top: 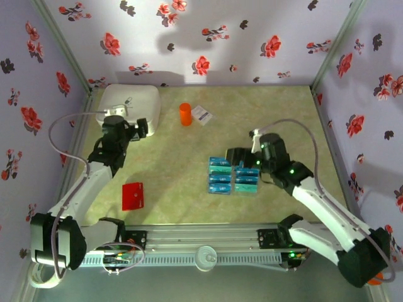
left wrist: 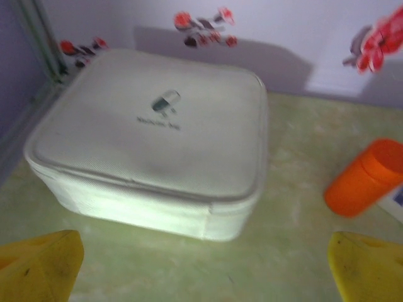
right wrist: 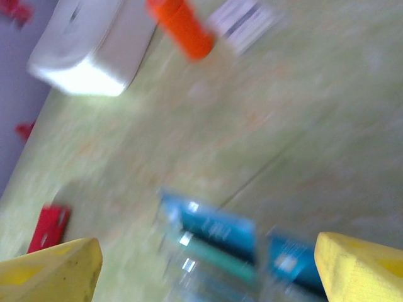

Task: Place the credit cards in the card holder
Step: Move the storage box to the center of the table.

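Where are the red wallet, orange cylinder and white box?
Red card holder (top: 133,195): top external view, middle of its red face.
Orange cylinder (top: 184,114): top external view, middle of its body.
White box (left wrist: 151,135): left wrist view, centre of its lid.

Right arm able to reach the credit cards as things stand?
Probably yes: the right gripper, jaws open, is already at the far edge of the credit cards; nothing lies on them or stands between.
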You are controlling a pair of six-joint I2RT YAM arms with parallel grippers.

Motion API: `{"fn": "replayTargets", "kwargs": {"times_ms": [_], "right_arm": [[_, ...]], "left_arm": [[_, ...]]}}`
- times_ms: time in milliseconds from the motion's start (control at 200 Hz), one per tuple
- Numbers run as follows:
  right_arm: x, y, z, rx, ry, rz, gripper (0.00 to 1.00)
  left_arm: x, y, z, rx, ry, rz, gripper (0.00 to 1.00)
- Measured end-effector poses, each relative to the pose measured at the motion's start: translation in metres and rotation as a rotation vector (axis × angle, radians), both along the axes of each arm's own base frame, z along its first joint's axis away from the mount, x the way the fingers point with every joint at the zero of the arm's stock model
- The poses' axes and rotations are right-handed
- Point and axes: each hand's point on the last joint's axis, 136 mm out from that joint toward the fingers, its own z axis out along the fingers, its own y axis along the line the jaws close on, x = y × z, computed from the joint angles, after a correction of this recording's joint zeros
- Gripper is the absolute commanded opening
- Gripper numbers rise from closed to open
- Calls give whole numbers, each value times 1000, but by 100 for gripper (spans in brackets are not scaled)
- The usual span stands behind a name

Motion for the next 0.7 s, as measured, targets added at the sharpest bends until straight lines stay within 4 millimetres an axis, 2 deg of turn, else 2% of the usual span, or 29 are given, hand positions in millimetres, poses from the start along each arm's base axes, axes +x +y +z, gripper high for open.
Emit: {"fn": "replayTargets", "kwargs": {"times_ms": [95,185,330,475,700], "right_arm": [[-40,19,-17,-11,71,104,87],[-73,31,-42,-46,155,184,87],[-107,38,-88,-126,272,242,87],[-117,36,-125,-196,345,230,87],[-106,43,-141,-211,339,194,87]], "left_arm": [[-5,-13,-7,3,34,-29,100],[-5,-22,-10,-1,55,-45,100],[-1,-30,-11,-4,67,-53,100],[-2,-33,-15,-1,82,-54,100],[-4,-35,-18,6,94,-49,100]]}}
